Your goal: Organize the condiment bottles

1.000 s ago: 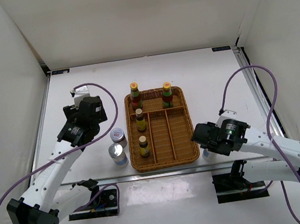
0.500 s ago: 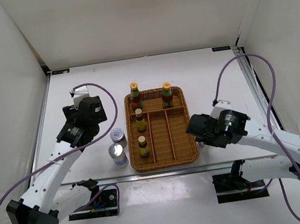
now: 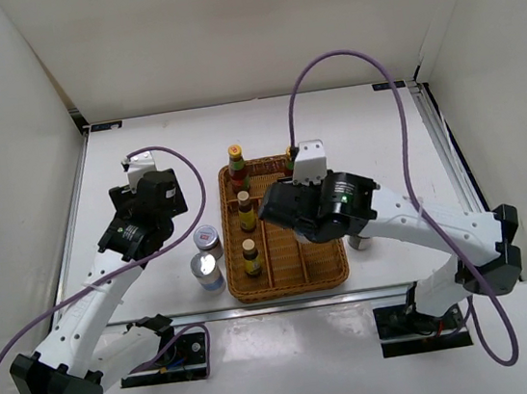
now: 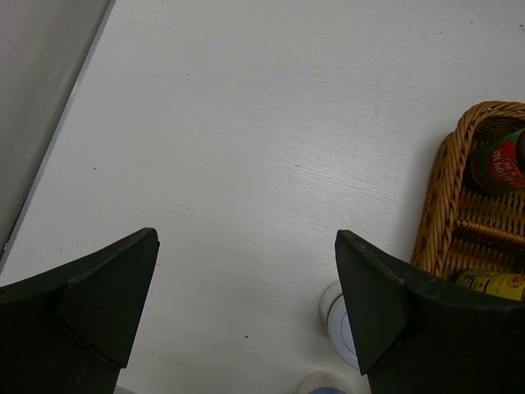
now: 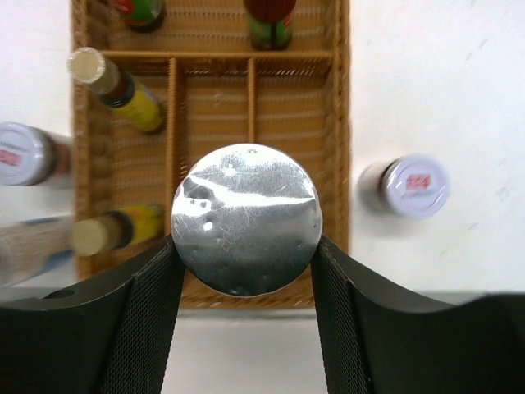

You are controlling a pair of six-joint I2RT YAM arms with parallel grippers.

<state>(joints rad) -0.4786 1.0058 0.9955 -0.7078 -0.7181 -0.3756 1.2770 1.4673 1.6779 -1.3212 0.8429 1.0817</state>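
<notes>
Where the right arm [image 3: 413, 226] reaches in over the wicker tray [image 3: 290, 291], the right jaws are clamped on a silver-lidded jar [image 5: 246, 217]. It is held lid-up above the near ends of the middle and right lanes, and bare wicker shows beneath it. It hangs well above the tray. The tray's far cross-compartment holds one tall bottle [image 3: 237, 162] near its left end and a second tall bottle [image 5: 271, 16] further right. In the left lane, a far brown bottle [image 3: 246, 209] and a near brown bottle [image 3: 251, 257] stand one behind the other. Just outside the left rim, two jars stand on the table [image 3: 150, 144], a far left jar [image 3: 208, 238] and a near left jar [image 3: 207, 270], close together. A right-side jar [image 5: 414, 185] stands just beyond the right rim, under the right arm. The left arm [image 3: 110, 285] holds the left jaws spread wide and gripping nothing above bare table, off the tray's far-left corner. White tabletop shows broad beyond the tray's far rim and out to the right. Plain white walls [image 3: 222, 28] close the table in at the left, back and right.
</notes>
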